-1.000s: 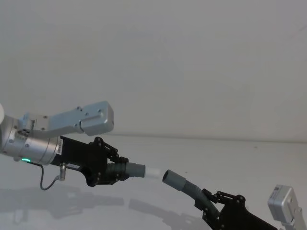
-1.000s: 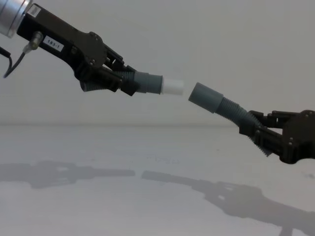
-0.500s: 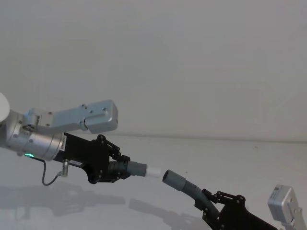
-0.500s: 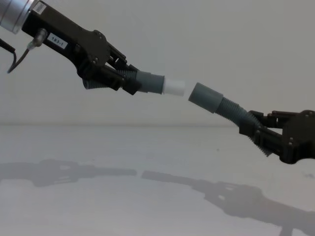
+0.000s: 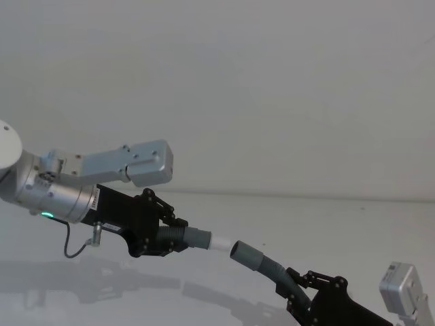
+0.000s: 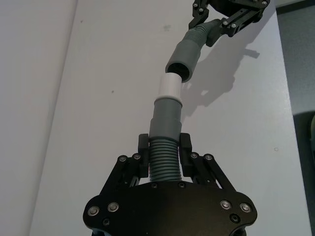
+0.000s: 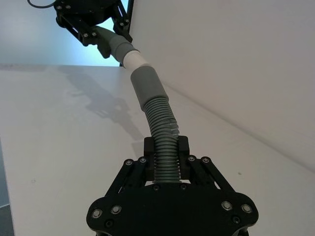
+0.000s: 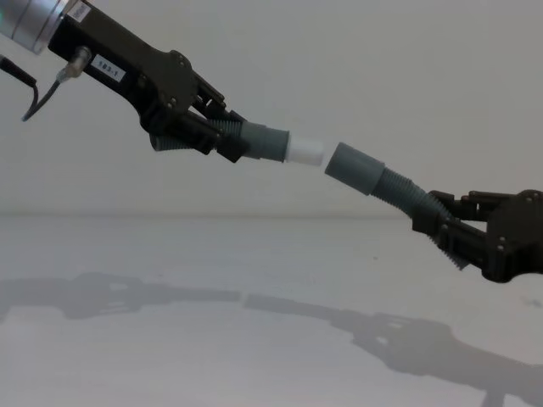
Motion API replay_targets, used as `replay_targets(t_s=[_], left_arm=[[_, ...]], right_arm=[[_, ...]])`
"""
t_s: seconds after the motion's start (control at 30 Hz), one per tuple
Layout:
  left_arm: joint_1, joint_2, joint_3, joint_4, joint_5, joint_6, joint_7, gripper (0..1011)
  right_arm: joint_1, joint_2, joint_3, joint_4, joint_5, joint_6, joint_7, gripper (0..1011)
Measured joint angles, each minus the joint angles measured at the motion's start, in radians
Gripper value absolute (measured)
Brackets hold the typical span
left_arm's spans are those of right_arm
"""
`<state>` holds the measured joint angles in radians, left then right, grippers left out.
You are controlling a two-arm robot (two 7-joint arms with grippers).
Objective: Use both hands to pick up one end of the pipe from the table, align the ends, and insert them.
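left arm point(image 5: 58, 200): silver cylinder, green ring light, thin black cable, white label. both end effectors, left point(image 8: 222, 136) and right point(image 8: 437, 222): black linkages with silver screws.

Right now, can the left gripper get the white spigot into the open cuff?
Probably yes. The left gripper holds its piece with the white spigot at the open cuff mouth, nothing between; the axes look slightly off.

The right gripper point(image 5: 309, 297) runs off the head view's bottom edge, its body cut short. The white spigot point(image 8: 305, 150) does not touch the open cuff point(image 8: 349, 167) yet. The ribbed section point(image 6: 163, 160) disappears between the left gripper's fingers point(image 6: 143, 149).
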<state>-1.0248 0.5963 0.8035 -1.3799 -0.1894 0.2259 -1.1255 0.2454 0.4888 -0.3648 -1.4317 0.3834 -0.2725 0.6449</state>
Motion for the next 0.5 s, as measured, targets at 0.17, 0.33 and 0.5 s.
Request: replay_targets(t_s=[0.17, 0.33, 0.5], left_arm=[[-0.008, -0.004, 0.006, 0.009, 0.000, -0.004, -0.004, 327], [-0.016, -0.008, 0.012, 0.018, -0.002, -0.009, -0.007, 327], [-0.022, -0.010, 0.018, 0.024, -0.004, -0.012, -0.009, 327]], right_arm=[[0.000, 0.000, 0.000, 0.000, 0.000, 0.000, 0.000, 248], [0.000, 0.000, 0.000, 0.000, 0.000, 0.000, 0.000, 249], [0.000, 0.000, 0.000, 0.000, 0.000, 0.000, 0.000, 249]])
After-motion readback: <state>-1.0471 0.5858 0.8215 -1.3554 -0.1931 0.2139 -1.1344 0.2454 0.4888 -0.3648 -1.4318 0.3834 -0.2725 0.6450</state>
